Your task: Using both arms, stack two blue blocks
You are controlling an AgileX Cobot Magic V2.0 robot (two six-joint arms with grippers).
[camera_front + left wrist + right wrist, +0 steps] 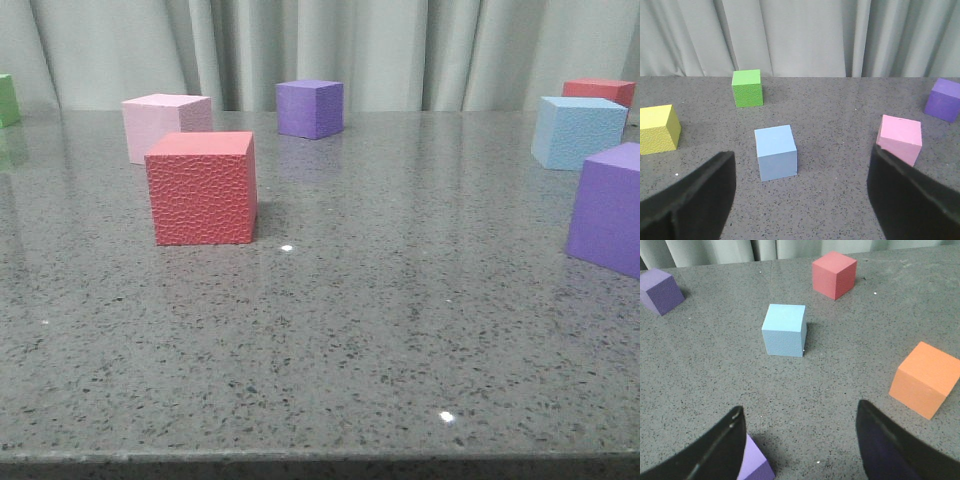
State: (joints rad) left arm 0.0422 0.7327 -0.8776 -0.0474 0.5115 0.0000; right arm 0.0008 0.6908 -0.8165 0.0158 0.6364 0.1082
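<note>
1. The left claw (800, 200) hung open over the table (840, 200), holding nothing, its two dark fingers (687, 200) spread wide at either side of its wrist view.
2. One blue block (775, 151) stood on the table ahead of that claw, roughly between the fingers' lines, with a pink cube (900, 138) near one finger and green (747, 88) and yellow (658, 128) cubes farther off.
3. The right claw (800, 440) was likewise open and empty, tilted down toward the table.
4. The other blue block (785, 329) sat well ahead of it, apart from a red cube (834, 274) and an orange one (925, 378); a purple cube (754, 465) lay just beside one finger.
5. The blocks looked like light, slightly yielding foam; flat opposite side faces offered the likeliest grip, squeezed gently.
</note>
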